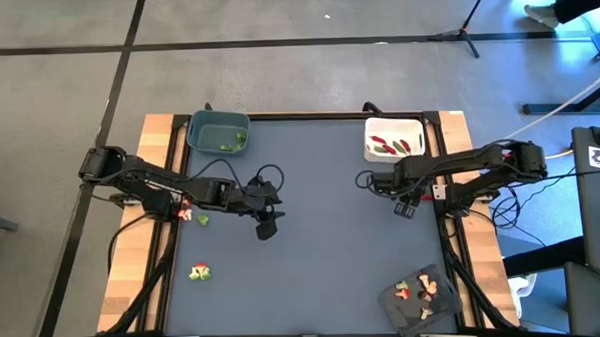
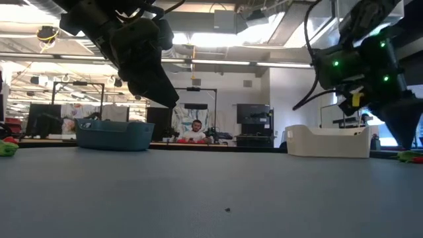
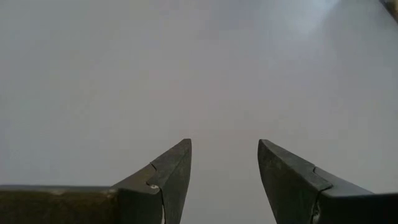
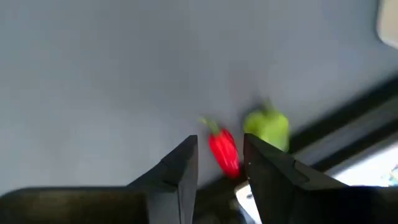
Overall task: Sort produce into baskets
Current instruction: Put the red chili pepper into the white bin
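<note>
**Q.** Which step is shown, and how is it done well?

**A.** The right gripper (image 1: 405,203) hangs just beside the white tub (image 1: 416,128), on its near side, over a red pepper (image 4: 224,154). The step appears to be the pick of that pepper. The gripper has not yet closed on it. A green pepper (image 4: 267,129) lies just beside the red one. A good pick would therefore centre on the red body alone, close across its narrow width and lift straight up, so that the neighbour is not nudged. The white tub already holds red pieces (image 1: 383,145), so it is probably the right destination, and the carry would be short.

**Q.** And the other arm?

**A.** The left gripper (image 3: 224,146) waits well apart from the white tub, toward the middle of the table (image 1: 323,258). Its jaws are spread and nothing is between them.

**Q.** How does the produce look?

**A.** The red pepper is small, elongated and glossy, with a thin green stem. Its neighbour is rounder and yellow-green. Both are far smaller than the tub, and both probably slide easily on the smooth table.

**Q.** Where is the rest?

**A.** Green pieces lie in the blue-grey tub (image 1: 200,122), across the table from the white tub. Pale pieces lie in the dark tray (image 1: 395,307) toward the front. A few loose pieces (image 1: 199,273) lie far off on the left arm's side.
</note>
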### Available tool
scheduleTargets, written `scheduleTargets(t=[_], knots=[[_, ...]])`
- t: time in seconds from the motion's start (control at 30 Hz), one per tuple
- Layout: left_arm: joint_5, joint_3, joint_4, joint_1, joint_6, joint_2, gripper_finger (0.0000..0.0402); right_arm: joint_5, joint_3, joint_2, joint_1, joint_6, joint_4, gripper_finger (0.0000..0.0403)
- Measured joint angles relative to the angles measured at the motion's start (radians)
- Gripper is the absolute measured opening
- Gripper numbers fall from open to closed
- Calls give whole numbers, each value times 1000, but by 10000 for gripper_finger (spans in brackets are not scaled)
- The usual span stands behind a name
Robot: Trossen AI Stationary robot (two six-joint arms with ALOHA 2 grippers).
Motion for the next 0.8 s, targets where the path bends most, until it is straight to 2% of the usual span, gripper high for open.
scheduleTargets(t=[0.13,0.63,0.8], knots=[[-2,0,2,0,0,0,180,-38,-16,52,0,-37,24,120],[-4,0,22,0,0,0,180,-2,-11,373,0,-24,-7,116],[-4,0,21,-2,0,0,180,-22,-11,400,0,-45,-5,87]])
